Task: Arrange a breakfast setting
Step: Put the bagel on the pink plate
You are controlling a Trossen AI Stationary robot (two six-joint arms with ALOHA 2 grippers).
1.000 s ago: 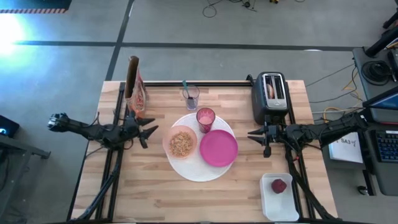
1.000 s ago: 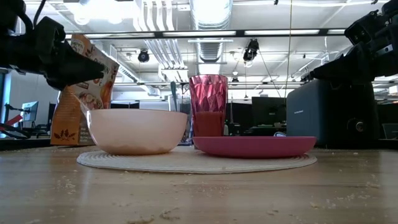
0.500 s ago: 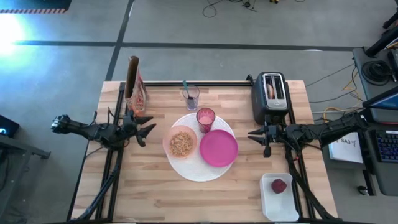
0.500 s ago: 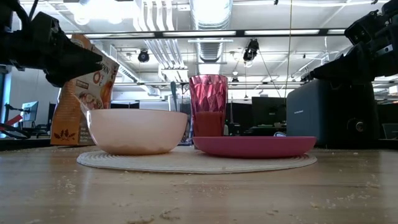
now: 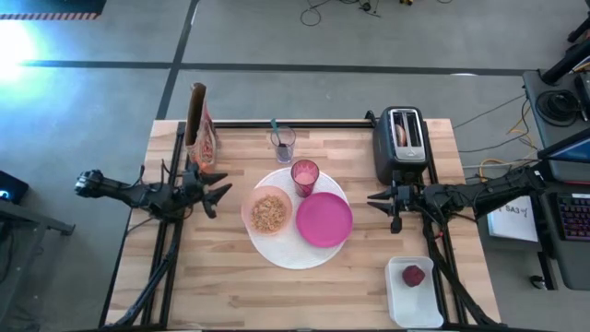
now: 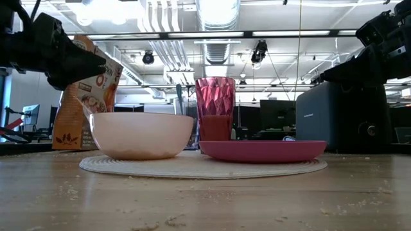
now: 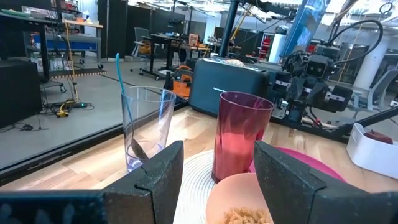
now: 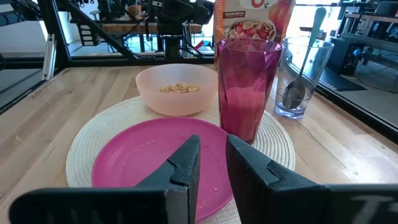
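The round white placemat (image 5: 277, 249) lies at mid-table. On it stand the magenta plate (image 5: 324, 219), the peach bowl (image 5: 268, 211) holding cereal, and the pink cup (image 5: 305, 174). The teal-handled spoon (image 5: 274, 127) stands in a clear glass (image 5: 282, 141) behind them. The bagel (image 5: 400, 134) sticks up from the black toaster's (image 5: 403, 148) slot. The red fruit (image 5: 413, 275) lies in a white tray (image 5: 415, 300). My left gripper (image 5: 221, 192) hovers open left of the bowl. My right gripper (image 5: 373, 201) hovers right of the plate, its fingers a narrow gap apart.
The colourful cereal bag (image 5: 200, 129) stands at the far left, just beyond my left gripper. The toaster is close behind my right gripper. Bare wood (image 5: 277, 295) lies toward the near edge, with crumbs scattered on it.
My left gripper has risen slightly near the bag and then kept still, staying open.
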